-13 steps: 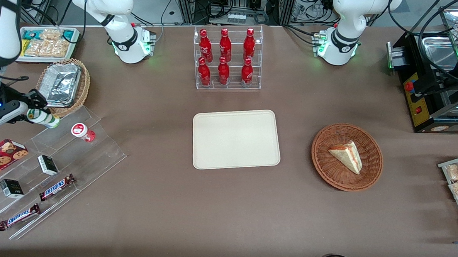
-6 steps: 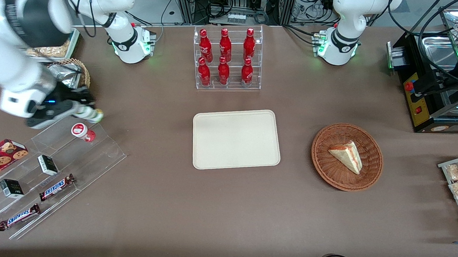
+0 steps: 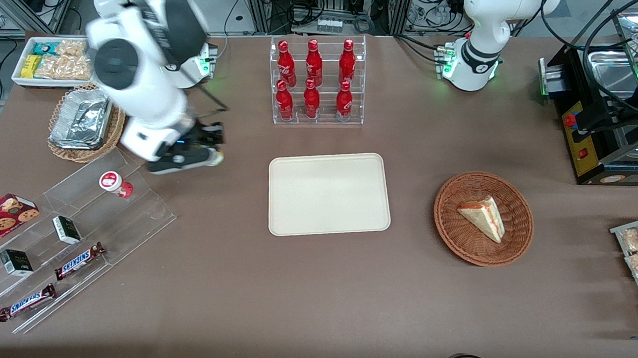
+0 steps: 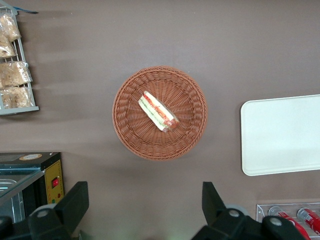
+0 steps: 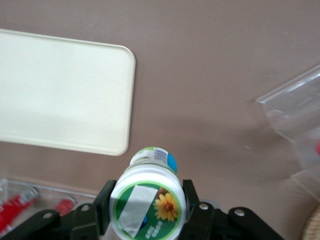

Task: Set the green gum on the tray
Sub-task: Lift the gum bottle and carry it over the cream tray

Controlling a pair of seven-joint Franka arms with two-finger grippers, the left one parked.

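- I see the brown table carrying everything.
- Tray lies flat mid-table, bare, nearer the front camera than the clear rack of red cola bottles. Wrist view shows the tray too, one rounded corner close to the gum.
- Stepped clear display stand sits toward the working arm's end, with Snickers bars, small dark boxes and a red-lidded bottle on it.
- Wicker basket with the sandwich wedge sits toward the parked arm's end, well apart from the tray.
- Foil container in its basket and the white tub of snacks are at the working arm's end, farther from the camera than the stand.
- My gripper hangs above bare table between the stand and the tray, near the tray's edge but not over it.
- Jaws are closed on the green gum, one finger either side of its body, lid with flower mark facing the wrist camera.
- Green gum is off the table, not on the tray.
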